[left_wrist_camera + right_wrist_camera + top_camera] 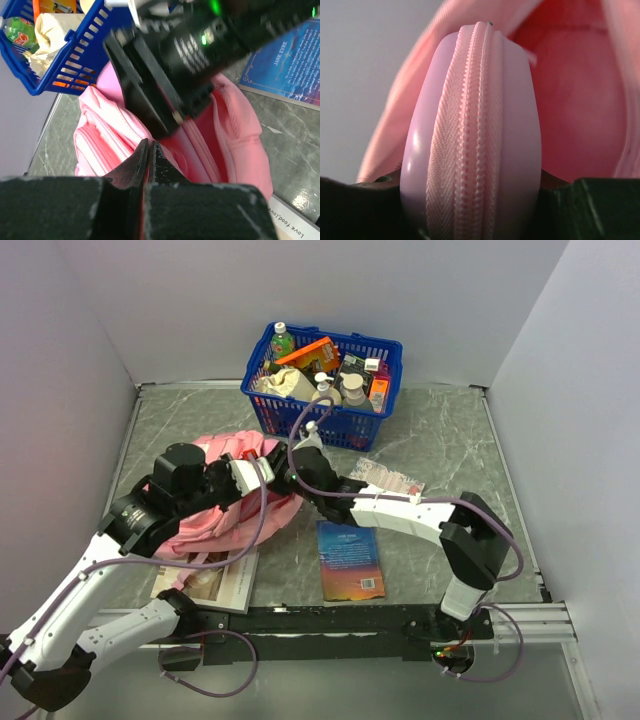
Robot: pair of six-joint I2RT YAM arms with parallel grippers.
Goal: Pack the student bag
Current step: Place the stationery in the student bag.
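The student bag [222, 528] lies left of centre, pink and soft, with its main compartment gaping open [200, 145]. My left gripper [266, 474] is at the opening's rim. In the left wrist view its jaws [149, 143] are pressed together with a thin sliver of the pink fabric between them. My right gripper [288, 484] reaches into the opening from the right and is shut on a small pink pencil case [470, 140]. The case's zip seam faces the camera, and the bag's pink lining [580, 100] lies behind it. The right gripper's black body [165, 70] hangs over the bag's mouth.
A blue plastic basket [322, 382] full of bottles and boxes stands at the back. A blue book [350, 558] lies near the front, right of the bag. A closed book [215, 580] sticks out from under the bag. A pale book [388, 478] lies behind the right forearm.
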